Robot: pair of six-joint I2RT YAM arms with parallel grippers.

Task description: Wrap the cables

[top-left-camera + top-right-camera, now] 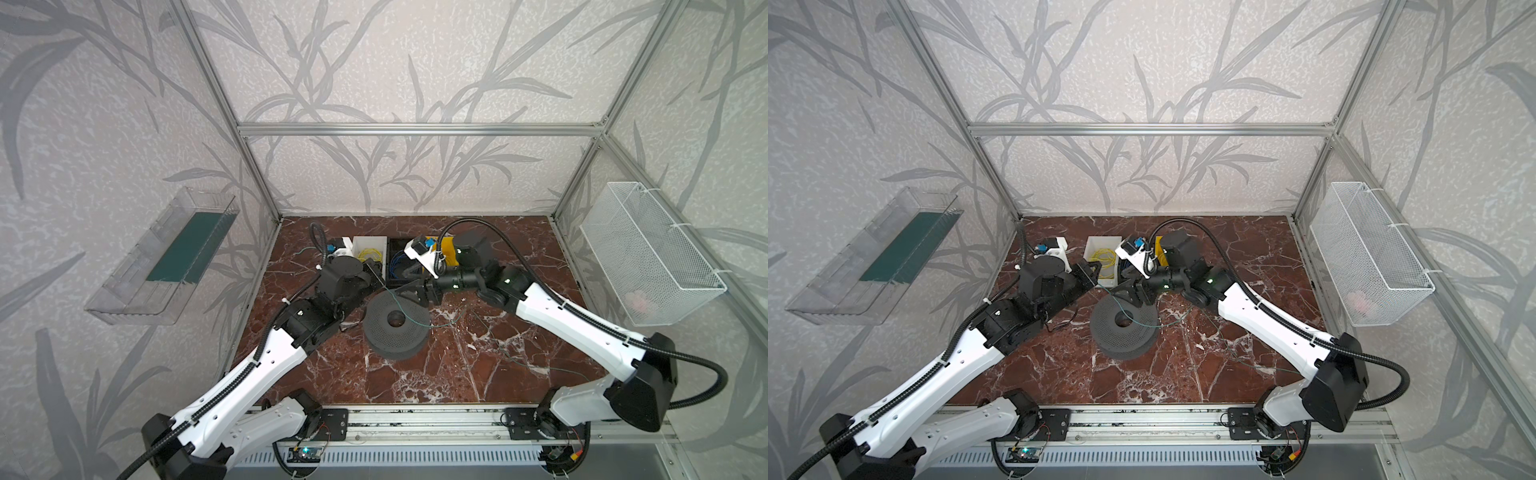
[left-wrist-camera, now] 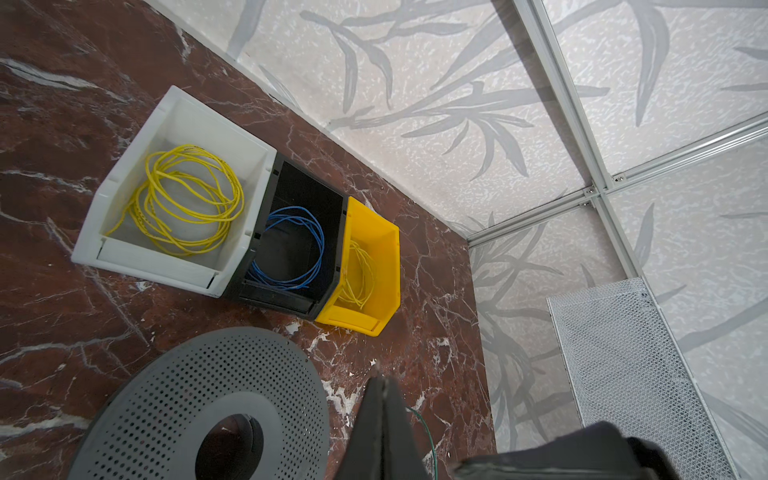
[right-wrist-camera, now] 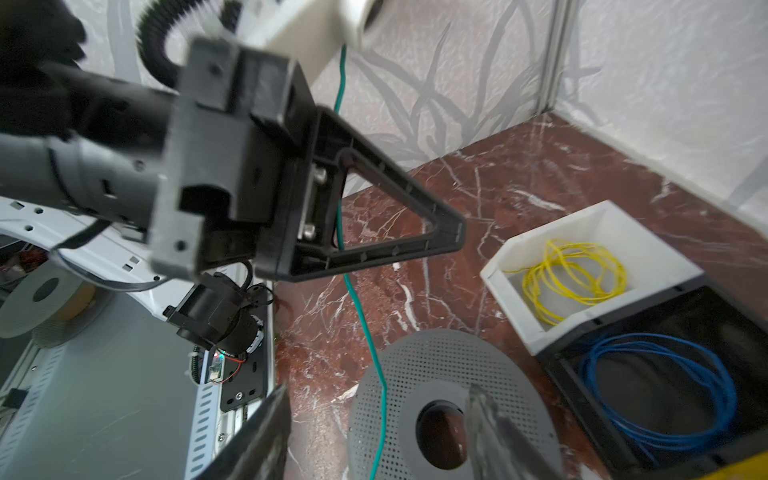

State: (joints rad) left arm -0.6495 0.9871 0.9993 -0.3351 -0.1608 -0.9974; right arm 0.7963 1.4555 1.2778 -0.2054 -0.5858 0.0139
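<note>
Your left hand (image 2: 380, 388) is pressing its fingers together and pinching the teal-green wire (image 3: 365, 328), which is rising from below to those fingers and sticking on up past them. Your right hand (image 3: 378, 388) is hanging spread high over the dark grey perforated spool (image 3: 457, 361), with its fingers (image 3: 262, 436) standing on either side of the wire and not touching it.

In both top views the two hands are meeting a little below the middle of the frame. The left hand is reaching in from the lower left and the right hand from the right, and they are almost tip to tip over the far rim of the spool. From the left hand the wire is running down across the spool's top face, past the centre hole. It is then trailing off to the right onto the red-brown marble tabletop (image 1: 457, 374) and wandering in thin loose curves toward the lower right of the frame.

Beyond the hands, toward the back wall, three bins are sitting side by side and touching:
- a white bin (image 2: 199, 120) holding yellow wire coils (image 2: 153, 187)
- a black bin (image 2: 307, 191) holding a blue wire coil (image 2: 320, 241)
- a yellow bin (image 2: 374, 232) holding more yellow wire (image 2: 361, 274)
</note>
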